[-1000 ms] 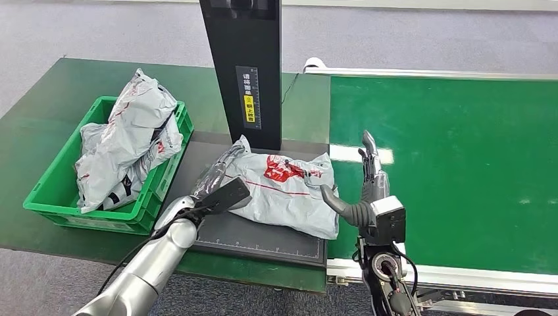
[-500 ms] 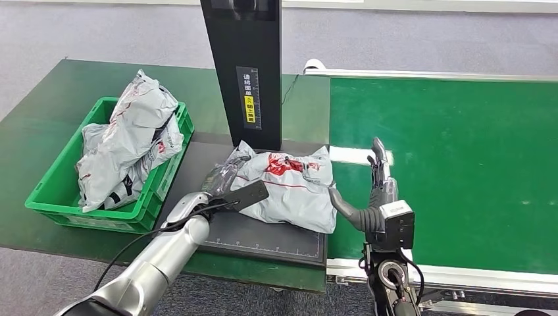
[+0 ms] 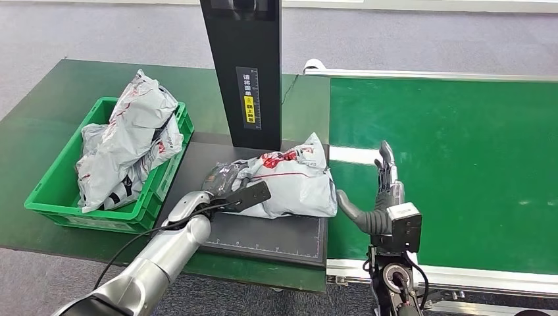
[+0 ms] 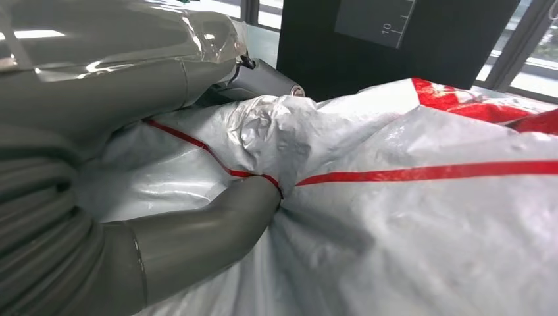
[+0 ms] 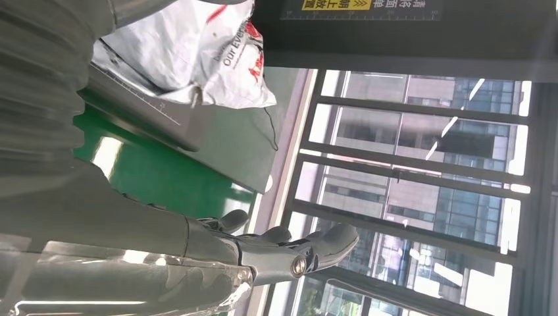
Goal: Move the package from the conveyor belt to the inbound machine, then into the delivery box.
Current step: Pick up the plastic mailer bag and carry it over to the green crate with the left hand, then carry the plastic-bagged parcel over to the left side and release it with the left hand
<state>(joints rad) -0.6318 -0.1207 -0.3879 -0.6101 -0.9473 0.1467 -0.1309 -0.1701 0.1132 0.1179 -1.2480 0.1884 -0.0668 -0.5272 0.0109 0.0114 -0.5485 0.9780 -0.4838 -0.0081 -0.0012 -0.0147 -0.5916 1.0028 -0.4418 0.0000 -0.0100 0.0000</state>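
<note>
Head view: right hand stands beside the belt edge, fingers straight and apart, holding nothing. Left hand pinches the package at its near-left corner; wrist view shows the thumb pressing bunched plastic. Package lies on the dark scan plate under the black column. Scan step looks done; next, lift and carry left into the green box, already holding bags.
</note>
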